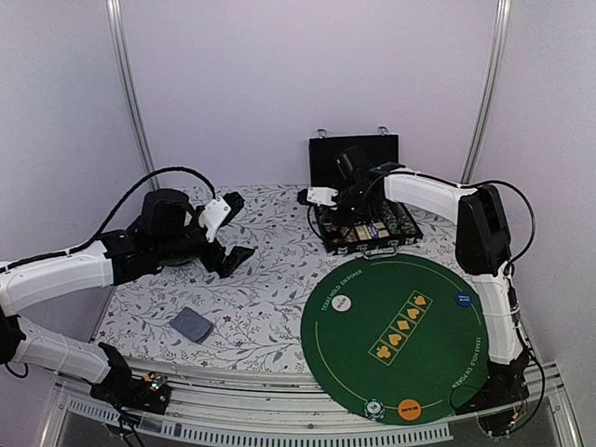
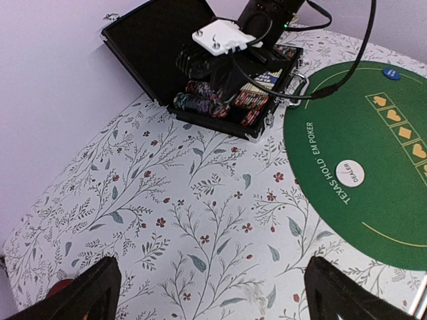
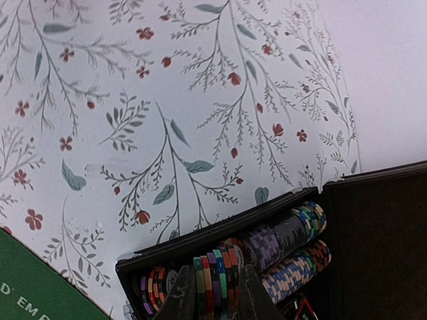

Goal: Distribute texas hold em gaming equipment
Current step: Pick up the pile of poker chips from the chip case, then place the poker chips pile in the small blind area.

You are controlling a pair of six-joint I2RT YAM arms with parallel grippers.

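Note:
An open black case (image 1: 365,233) at the back of the table holds rows of striped poker chips (image 3: 293,230). My right gripper (image 3: 219,299) lifts up out of the case. Its fingers (image 3: 181,301) press on both sides of a short stack of chips (image 3: 220,277) standing on edge. My left gripper (image 1: 231,236) hangs open over the flowered cloth, nothing between its fingers (image 2: 337,290). On the round green poker mat (image 1: 438,363) lie a white dealer disc (image 1: 342,304), a blue disc (image 1: 463,299), an orange disc (image 1: 409,408) and one striped chip (image 1: 374,408). A blue-grey deck of cards (image 1: 191,324) lies front left.
The case lid (image 1: 354,158) stands upright against the back wall. A blue card box (image 2: 265,77) sits among the chips in the case. A red object (image 2: 60,288) peeks out by the left finger. The table's near edge has a metal rail (image 1: 279,430).

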